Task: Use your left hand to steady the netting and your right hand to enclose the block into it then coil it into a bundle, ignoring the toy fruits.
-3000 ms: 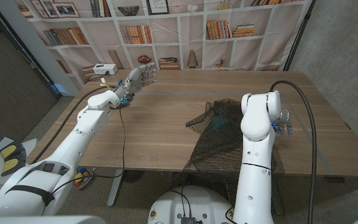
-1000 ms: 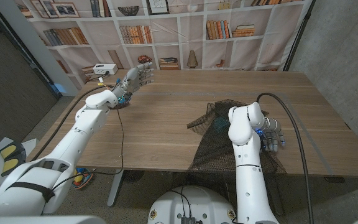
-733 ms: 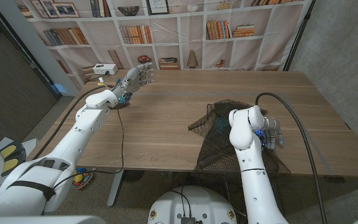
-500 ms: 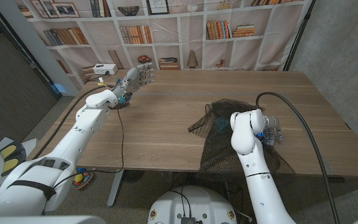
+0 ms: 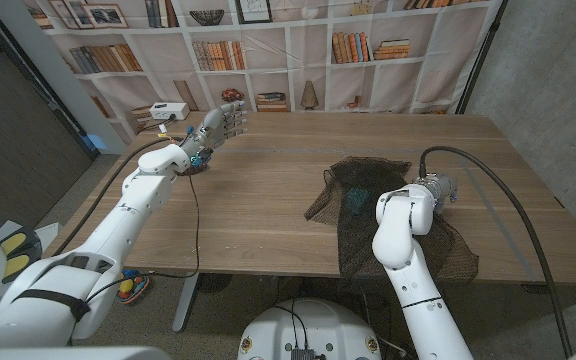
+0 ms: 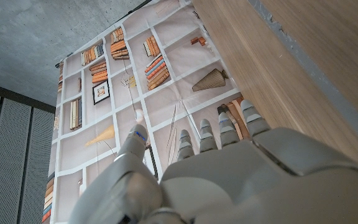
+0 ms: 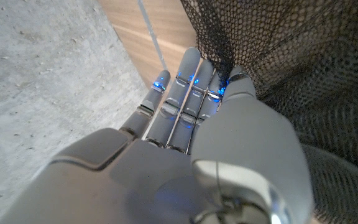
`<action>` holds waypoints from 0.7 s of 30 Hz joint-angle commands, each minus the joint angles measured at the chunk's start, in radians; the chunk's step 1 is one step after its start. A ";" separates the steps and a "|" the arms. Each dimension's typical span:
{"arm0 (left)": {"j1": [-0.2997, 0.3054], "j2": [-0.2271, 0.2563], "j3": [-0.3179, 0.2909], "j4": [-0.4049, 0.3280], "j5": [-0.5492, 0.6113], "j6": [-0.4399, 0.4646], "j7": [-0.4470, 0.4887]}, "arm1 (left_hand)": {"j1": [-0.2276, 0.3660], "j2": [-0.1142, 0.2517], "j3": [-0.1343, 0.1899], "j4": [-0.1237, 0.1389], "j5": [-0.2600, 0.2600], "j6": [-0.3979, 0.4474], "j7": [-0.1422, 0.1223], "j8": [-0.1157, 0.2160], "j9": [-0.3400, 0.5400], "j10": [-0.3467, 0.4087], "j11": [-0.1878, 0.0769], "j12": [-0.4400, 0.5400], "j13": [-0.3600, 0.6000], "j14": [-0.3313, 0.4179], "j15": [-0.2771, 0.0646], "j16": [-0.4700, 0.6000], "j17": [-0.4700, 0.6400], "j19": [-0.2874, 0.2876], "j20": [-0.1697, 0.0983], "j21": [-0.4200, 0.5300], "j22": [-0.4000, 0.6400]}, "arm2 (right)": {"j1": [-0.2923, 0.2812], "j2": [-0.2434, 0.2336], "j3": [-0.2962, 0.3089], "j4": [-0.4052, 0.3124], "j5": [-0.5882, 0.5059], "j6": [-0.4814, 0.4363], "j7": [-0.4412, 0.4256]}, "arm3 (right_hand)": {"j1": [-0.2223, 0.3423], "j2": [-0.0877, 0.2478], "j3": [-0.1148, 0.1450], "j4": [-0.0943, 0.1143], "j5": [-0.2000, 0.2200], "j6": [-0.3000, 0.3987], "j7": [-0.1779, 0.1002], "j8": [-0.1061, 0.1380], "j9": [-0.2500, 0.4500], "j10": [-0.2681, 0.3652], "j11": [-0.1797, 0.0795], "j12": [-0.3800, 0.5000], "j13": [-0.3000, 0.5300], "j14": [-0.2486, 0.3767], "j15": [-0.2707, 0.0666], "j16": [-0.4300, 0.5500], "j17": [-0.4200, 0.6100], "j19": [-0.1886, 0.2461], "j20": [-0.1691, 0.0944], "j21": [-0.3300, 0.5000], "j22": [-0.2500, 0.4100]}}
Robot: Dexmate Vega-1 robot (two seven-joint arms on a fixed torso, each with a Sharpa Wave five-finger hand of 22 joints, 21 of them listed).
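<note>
The netting [image 5: 388, 215] is lying in the lower right of the head view, draping over the near edge of the table [image 5: 268, 190]. The right hand [image 7: 191, 118] is pinching a fold of netting between thumb and fingers. The left hand [image 5: 223, 120] is hovering upper left, fingers apart, holding nothing.

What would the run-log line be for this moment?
left hand: raised at the table's far left, fingers apart, holding nothing | right hand: pinching a fold of netting | block: not discernible
</note>
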 commanded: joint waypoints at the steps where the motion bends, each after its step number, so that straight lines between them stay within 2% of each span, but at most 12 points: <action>1: -0.001 -0.001 -0.004 -0.001 -0.001 0.002 0.004 | -0.006 -0.001 0.005 -0.003 0.005 -0.004 -0.002 -0.003 0.003 -0.004 0.000 -0.002 0.004 0.000 0.005 -0.004 0.002 0.003 0.002 -0.001 0.005 | -0.049 0.054 0.006 -0.044 0.129 -0.102 -0.319 | 0.015 0.009 -0.001 0.005 -0.002 0.020 -0.002 0.005 0.048 0.011 -0.005 0.007 -0.002 0.018 -0.090 -0.004 0.005 0.009 -0.010 0.006 0.004; 6: 0.002 0.000 -0.008 -0.004 -0.004 0.004 0.008 | -0.006 0.000 0.006 -0.004 0.005 -0.005 -0.003 -0.004 0.003 -0.004 -0.001 -0.002 0.004 0.000 0.005 -0.004 0.002 0.003 0.002 -0.001 0.005 | -0.056 0.065 0.013 -0.089 0.278 -0.099 -0.397 | 0.017 0.008 -0.005 0.006 -0.003 0.024 0.001 0.004 0.032 0.018 -0.001 0.008 -0.008 0.029 -0.090 -0.010 0.011 0.013 -0.008 0.009 0.004; 9: 0.005 0.001 -0.010 -0.007 -0.005 0.005 0.012 | -0.006 0.000 0.006 -0.004 0.005 -0.004 -0.002 -0.003 0.003 -0.004 0.000 -0.002 0.004 0.000 0.004 -0.003 0.002 0.003 0.002 -0.001 0.005 | -0.059 0.053 0.007 -0.121 0.387 -0.086 -0.449 | 0.018 0.007 -0.007 0.007 -0.004 0.024 0.003 0.004 0.024 0.019 -0.003 0.008 -0.010 0.032 -0.090 -0.016 0.015 0.011 -0.009 0.009 0.003; 10: 0.005 0.001 -0.010 -0.008 -0.005 0.005 0.012 | -0.006 0.000 0.006 -0.004 0.005 -0.004 -0.002 -0.003 0.003 -0.004 -0.001 -0.002 0.004 0.000 0.004 -0.003 0.002 0.003 0.002 -0.001 0.005 | -0.059 0.048 0.005 -0.121 0.393 -0.088 -0.451 | 0.019 0.007 -0.007 0.007 -0.004 0.025 0.003 0.004 0.022 0.022 0.000 0.009 -0.012 0.033 -0.090 -0.017 0.015 0.012 -0.008 0.009 0.003; 12: 0.007 0.002 -0.011 -0.010 -0.005 0.005 0.015 | -0.006 0.000 0.006 -0.004 0.005 -0.004 -0.002 -0.003 0.003 -0.005 -0.001 -0.002 0.004 0.000 0.004 -0.003 0.002 0.003 0.002 -0.001 0.005 | -0.056 0.032 -0.004 -0.145 0.472 -0.070 -0.475 | 0.020 0.007 -0.008 0.008 -0.004 0.025 0.002 0.003 0.017 0.020 -0.002 0.010 -0.009 0.035 -0.090 -0.019 0.018 0.011 -0.009 0.009 0.003; 18: 0.011 0.003 -0.015 -0.016 -0.007 0.004 0.018 | -0.005 0.001 0.007 -0.004 0.005 -0.004 -0.002 -0.003 0.003 -0.004 0.000 -0.002 0.004 0.000 0.005 -0.003 0.002 0.003 0.002 -0.001 0.005 | -0.042 -0.015 -0.035 -0.170 0.585 -0.063 -0.513 | 0.023 0.006 -0.011 0.008 -0.005 0.027 0.005 0.007 0.012 0.020 0.003 0.009 -0.013 0.039 -0.090 -0.025 0.024 0.010 -0.009 0.010 0.003; 21: 0.019 0.005 -0.018 -0.026 -0.009 0.007 0.024 | -0.005 0.002 0.007 -0.004 0.005 -0.004 -0.002 -0.003 0.003 -0.003 -0.001 -0.002 0.004 0.000 0.005 -0.003 0.002 0.003 0.002 -0.001 0.006 | -0.035 -0.048 -0.052 -0.188 0.679 -0.044 -0.549 | 0.024 0.007 -0.011 0.008 -0.005 0.028 0.005 0.008 0.009 0.019 0.004 0.010 -0.011 0.042 -0.090 -0.025 0.027 0.013 -0.006 0.012 0.003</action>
